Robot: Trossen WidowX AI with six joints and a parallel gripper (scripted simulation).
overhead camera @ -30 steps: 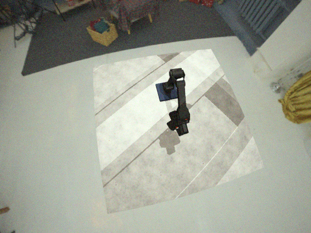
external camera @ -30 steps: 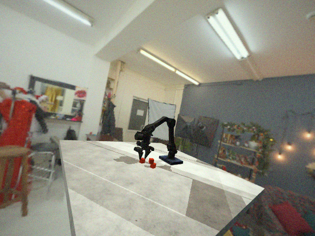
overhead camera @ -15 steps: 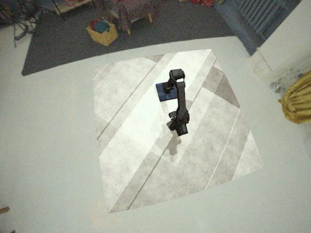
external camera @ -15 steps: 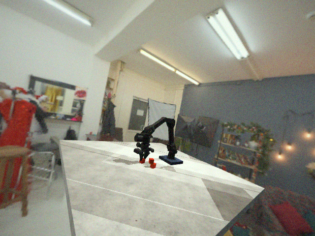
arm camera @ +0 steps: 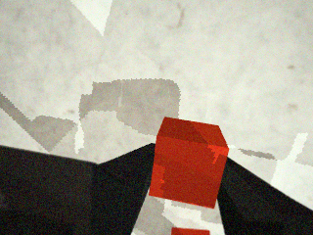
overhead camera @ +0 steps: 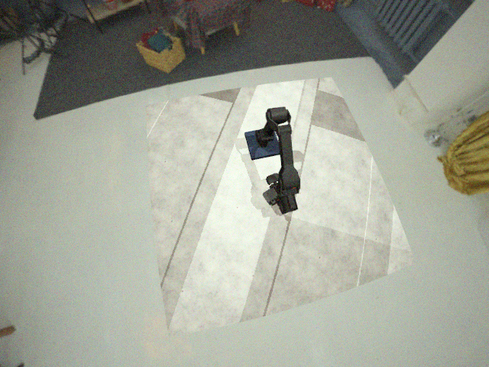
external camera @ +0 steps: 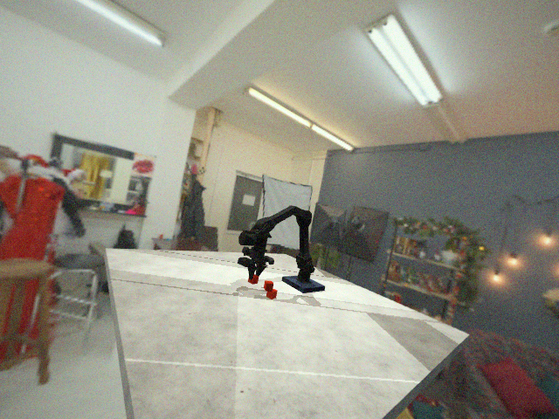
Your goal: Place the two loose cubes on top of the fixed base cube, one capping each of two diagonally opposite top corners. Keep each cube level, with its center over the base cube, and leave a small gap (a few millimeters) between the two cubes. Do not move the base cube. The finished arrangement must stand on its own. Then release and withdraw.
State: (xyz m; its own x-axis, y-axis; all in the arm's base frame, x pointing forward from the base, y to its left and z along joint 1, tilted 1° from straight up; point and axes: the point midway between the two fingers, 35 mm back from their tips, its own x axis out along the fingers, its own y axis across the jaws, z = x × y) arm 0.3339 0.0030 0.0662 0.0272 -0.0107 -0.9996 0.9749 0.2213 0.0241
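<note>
My gripper [external camera: 254,276] [arm camera: 186,157] is shut on a red cube [external camera: 255,279] [arm camera: 185,168], with a dark finger on each side of it in the wrist view. The held cube is low, at or just above the table; which of these cannot be told. Two other red cubes show to its right in the exterior view: an upper one [external camera: 268,285] and a lower one [external camera: 271,294], overlapping in view. Whether they are stacked or one stands behind the other is unclear. Part of a red cube [arm camera: 191,231] shows at the wrist view's bottom edge. The arm hides the cubes in the top view.
The arm's blue base plate [overhead camera: 257,153] [external camera: 301,285] stands beyond the two other cubes, to their right in the exterior view. The pale table [overhead camera: 221,252] [external camera: 194,333] carries patterned bands and arm shadows. The arm arches over from its base to the held cube.
</note>
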